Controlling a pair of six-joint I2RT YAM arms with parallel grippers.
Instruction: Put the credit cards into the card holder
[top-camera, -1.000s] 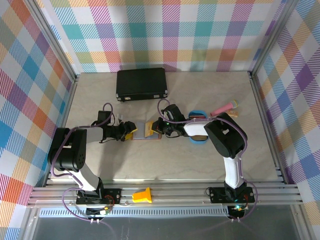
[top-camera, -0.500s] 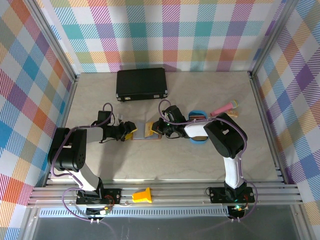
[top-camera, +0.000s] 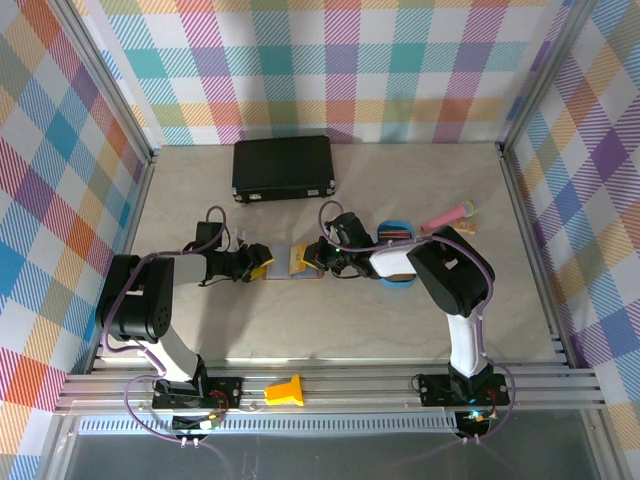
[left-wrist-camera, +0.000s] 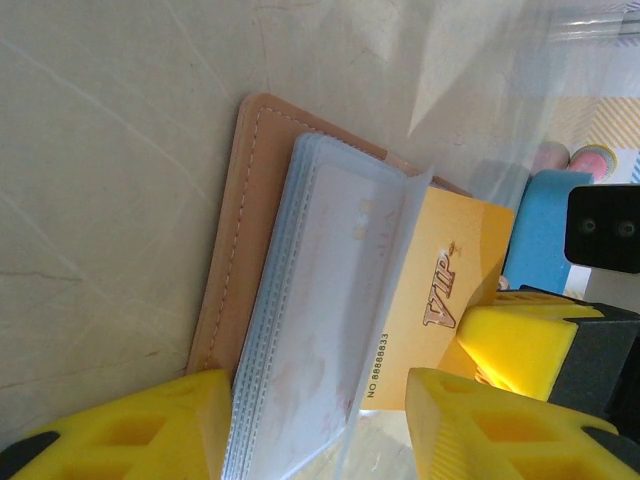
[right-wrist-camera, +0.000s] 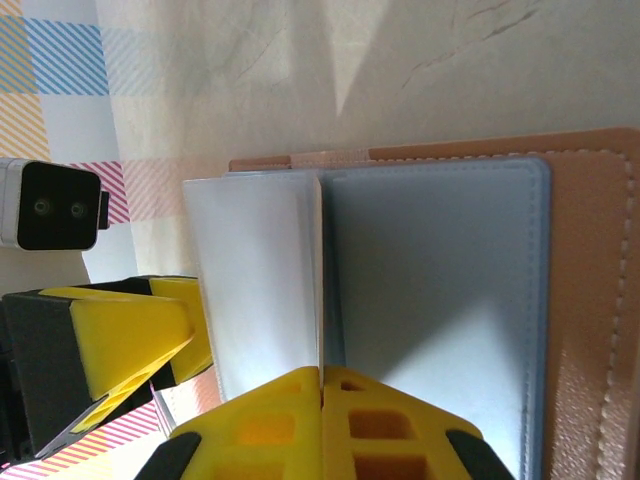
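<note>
- Your left gripper (left-wrist-camera: 315, 400) has its yellow fingers (left-wrist-camera: 130, 430) apart. The end of the card holder's (left-wrist-camera: 250, 220) stack of clear sleeves (left-wrist-camera: 330, 300) lies between them. One finger is against the stack's edge and the other stands a little off it.
- Your right gripper (right-wrist-camera: 322, 385) has its fingers pressed together on a thin gold card (left-wrist-camera: 440, 290). Its own wrist camera sees the card edge-on, standing upright over the sleeves.
- From the left wrist, the gold card's far edge is tucked behind the lifted clear sleeve. One right finger sits at the card's near corner.
- The card holder lies open and flat on the table (top-camera: 350, 320), leather side down, directly between your two grippers.
- Both forearms are stretched low over the table, pointing at each other from either side of the holder.
- The blue tray (top-camera: 397, 226) sits just behind your right wrist. The black case (top-camera: 284, 167) is well apart, near the back wall.
- Against the top view a second ago, neither arm nor the holder has shifted in any way you could make out.
</note>
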